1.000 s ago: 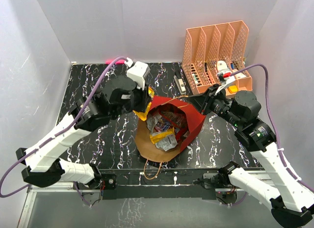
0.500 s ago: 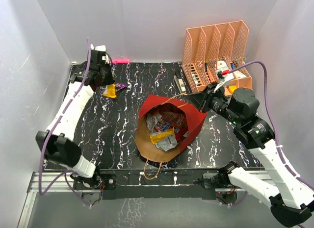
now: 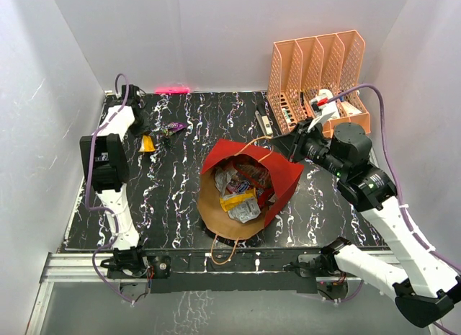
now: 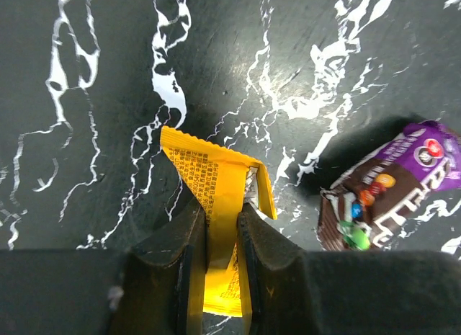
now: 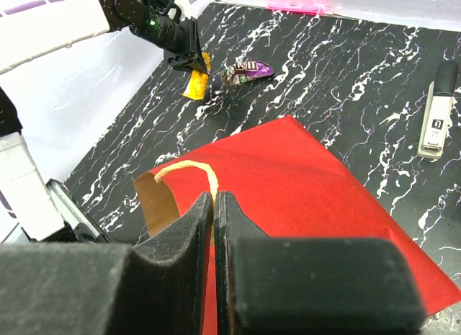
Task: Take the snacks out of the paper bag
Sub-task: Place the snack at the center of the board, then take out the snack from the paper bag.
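Observation:
The paper bag (image 3: 284, 178), red outside and brown inside, lies open at the table's middle with several snacks (image 3: 241, 194) still inside. My right gripper (image 5: 215, 199) is shut on its thin cord handle (image 5: 189, 166) at the bag's far rim. At the far left, my left gripper (image 4: 222, 214) is shut on a yellow packet (image 4: 212, 173) that hangs down to the black marble table. A purple packet (image 4: 392, 187) lies just to its right on the table. From above, the yellow packet (image 3: 147, 143) and the purple packet (image 3: 173, 126) sit near the back left corner.
An orange slotted rack (image 3: 317, 68) stands at the back right with small items in it. A white and dark stick-shaped device (image 3: 264, 122) lies left of the rack. A pink object (image 3: 173, 88) lies against the back wall. White walls close in the left, back and right sides.
My left arm swung from the bag's left rim out to the back left corner, carrying the yellow packet down beside the purple one. The right gripper stayed on the handle.

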`<state>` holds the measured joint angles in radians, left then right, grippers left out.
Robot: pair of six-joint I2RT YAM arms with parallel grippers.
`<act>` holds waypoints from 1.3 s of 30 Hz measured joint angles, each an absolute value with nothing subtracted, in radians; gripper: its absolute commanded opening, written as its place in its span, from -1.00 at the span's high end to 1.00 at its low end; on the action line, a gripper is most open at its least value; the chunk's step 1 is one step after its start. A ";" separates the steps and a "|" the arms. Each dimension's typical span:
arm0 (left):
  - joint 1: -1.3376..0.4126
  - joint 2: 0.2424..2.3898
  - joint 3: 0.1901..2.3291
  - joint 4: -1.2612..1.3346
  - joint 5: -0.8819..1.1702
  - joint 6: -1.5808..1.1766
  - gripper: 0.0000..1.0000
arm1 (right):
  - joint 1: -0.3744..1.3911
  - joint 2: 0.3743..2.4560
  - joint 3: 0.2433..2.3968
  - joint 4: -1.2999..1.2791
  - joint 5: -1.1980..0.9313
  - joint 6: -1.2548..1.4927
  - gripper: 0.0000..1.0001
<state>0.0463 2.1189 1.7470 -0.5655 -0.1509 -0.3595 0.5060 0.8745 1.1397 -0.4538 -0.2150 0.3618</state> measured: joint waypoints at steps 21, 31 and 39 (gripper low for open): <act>0.062 2.083 1.581 -0.450 0.029 -0.366 -0.96 | 0.506 0.911 1.143 -0.451 -0.240 0.364 0.85; -0.017 1.788 1.511 -0.441 0.062 -0.364 -0.97 | 0.506 0.906 1.143 -0.437 -0.278 0.371 0.85; -0.091 1.352 1.260 -0.274 0.509 -0.473 -0.97 | 0.506 0.904 1.143 -0.437 -0.307 0.375 0.85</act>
